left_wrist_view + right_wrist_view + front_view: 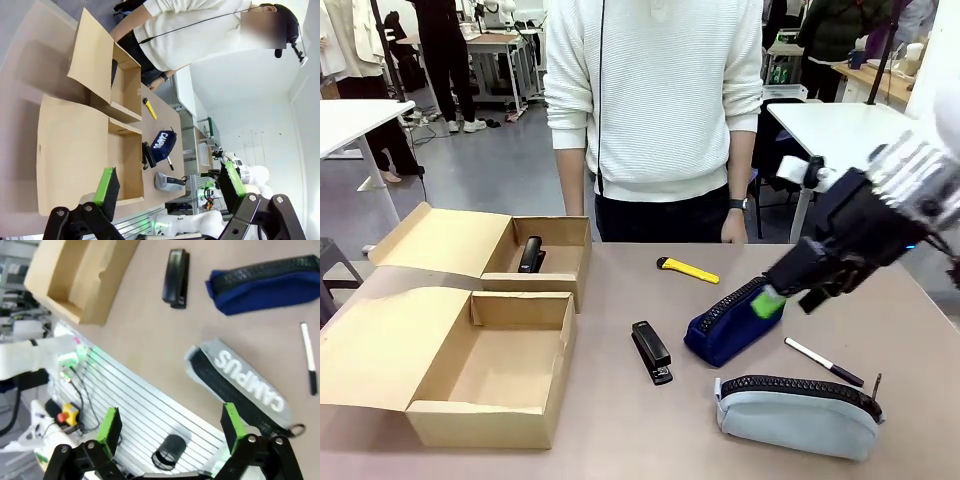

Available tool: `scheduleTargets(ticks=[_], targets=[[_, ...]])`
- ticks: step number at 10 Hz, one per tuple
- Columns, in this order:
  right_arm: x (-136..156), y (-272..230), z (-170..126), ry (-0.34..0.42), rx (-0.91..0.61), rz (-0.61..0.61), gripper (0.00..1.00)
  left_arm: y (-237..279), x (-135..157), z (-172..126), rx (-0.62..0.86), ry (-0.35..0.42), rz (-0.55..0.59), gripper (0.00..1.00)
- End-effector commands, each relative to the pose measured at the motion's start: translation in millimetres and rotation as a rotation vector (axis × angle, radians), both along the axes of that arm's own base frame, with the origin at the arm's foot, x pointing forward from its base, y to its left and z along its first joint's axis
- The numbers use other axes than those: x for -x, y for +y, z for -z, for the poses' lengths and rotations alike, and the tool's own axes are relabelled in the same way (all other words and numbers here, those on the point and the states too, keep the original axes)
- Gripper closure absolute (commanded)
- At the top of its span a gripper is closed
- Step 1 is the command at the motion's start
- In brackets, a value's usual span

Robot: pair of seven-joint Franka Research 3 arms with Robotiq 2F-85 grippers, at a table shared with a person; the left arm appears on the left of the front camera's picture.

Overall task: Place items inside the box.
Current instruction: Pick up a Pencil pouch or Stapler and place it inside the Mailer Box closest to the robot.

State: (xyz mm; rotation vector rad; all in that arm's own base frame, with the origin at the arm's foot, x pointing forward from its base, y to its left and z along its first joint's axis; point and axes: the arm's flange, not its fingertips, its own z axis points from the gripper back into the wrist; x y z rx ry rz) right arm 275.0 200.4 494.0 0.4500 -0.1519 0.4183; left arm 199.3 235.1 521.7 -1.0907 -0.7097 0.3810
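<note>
Hovering: right gripper (782, 298), jaws wide, over the near side of the table
Pouch: just right of stapler (651, 351)
Handling: probably soft, light; pinch across zipper ridge
Left gripper (168, 180): wide

**Open jaws over the table's edge**

The right gripper (171, 415) hangs spread wide above the table's (145, 340) edge. A grey pencil case (240, 385) printed CAMPUS lies near that edge. Farther in lie a navy blue zip pouch (265, 285), a black stapler (176, 277) and a marker pen (309, 357). A cardboard box (75, 280) sits at the edge.
</note>
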Motion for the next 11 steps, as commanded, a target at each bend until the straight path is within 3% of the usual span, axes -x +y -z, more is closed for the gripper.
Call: scheduleTargets(ticks=[1, 3, 7, 11], targets=[[-31, 78, 19, 0.02, 0.087, 0.058, 0.0, -1, 0, -2, -0.004, -0.025, 0.005, 0.0], [-44, 118, 53, 0.034, 0.177, 0.059, 0.0, -1, 0, -2, -0.004, -0.025, 0.005, 0.0], [-103, 178, 112, 0.018, 0.4, 0.036, 0.0, -1, 0, -2, -0.004, -0.025, 0.005, 0.0], [-129, 175, 152, 0.091, 0.367, -0.015, 0.0, -1, 0, -2, -0.004, -0.025, 0.005, 0.0]])
